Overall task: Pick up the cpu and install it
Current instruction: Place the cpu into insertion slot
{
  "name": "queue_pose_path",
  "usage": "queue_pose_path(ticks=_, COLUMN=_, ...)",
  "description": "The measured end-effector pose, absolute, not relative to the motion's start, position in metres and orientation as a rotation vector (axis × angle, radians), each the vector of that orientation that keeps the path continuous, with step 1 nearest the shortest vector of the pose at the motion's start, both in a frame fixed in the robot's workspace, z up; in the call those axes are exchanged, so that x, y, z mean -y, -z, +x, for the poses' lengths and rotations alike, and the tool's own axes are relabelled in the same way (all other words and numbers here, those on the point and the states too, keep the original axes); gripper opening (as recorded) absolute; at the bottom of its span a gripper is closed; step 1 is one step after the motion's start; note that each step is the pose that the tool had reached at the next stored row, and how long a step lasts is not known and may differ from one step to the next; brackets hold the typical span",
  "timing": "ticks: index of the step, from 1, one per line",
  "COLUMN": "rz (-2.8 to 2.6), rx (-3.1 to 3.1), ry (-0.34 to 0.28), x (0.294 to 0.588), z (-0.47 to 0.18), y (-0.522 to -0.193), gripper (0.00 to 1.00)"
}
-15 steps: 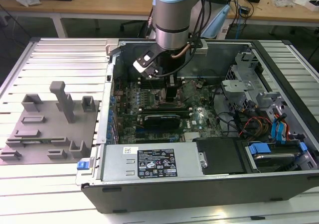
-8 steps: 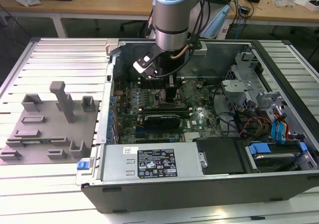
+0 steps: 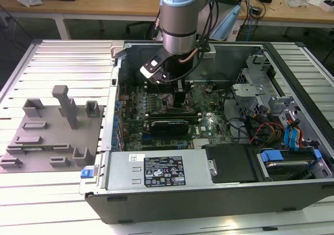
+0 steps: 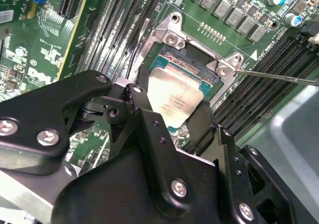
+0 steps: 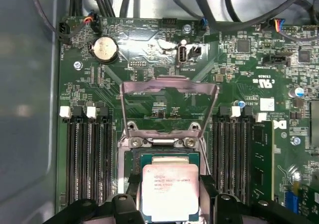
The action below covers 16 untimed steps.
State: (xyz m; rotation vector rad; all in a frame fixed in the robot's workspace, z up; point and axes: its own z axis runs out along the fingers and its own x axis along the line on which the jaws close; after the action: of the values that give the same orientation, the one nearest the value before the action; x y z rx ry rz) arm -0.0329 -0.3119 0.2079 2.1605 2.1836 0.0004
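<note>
Clamping the cpu by two opposite edges, the claw, jaws a chip's width apart, holds it over the open socket, twelve o'clock from the exterior view's white label.

Small print stands on the cpu, the white label and the motherboard; none reads clearly.
</note>
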Motion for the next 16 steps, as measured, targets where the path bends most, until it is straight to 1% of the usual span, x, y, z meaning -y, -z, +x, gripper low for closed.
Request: queue_pose_path(ticks=16, rz=2.176, rx=-2.168, ry=0.001, x=0.3115, z=-0.0342, y=-0.1965, gripper=0.55)
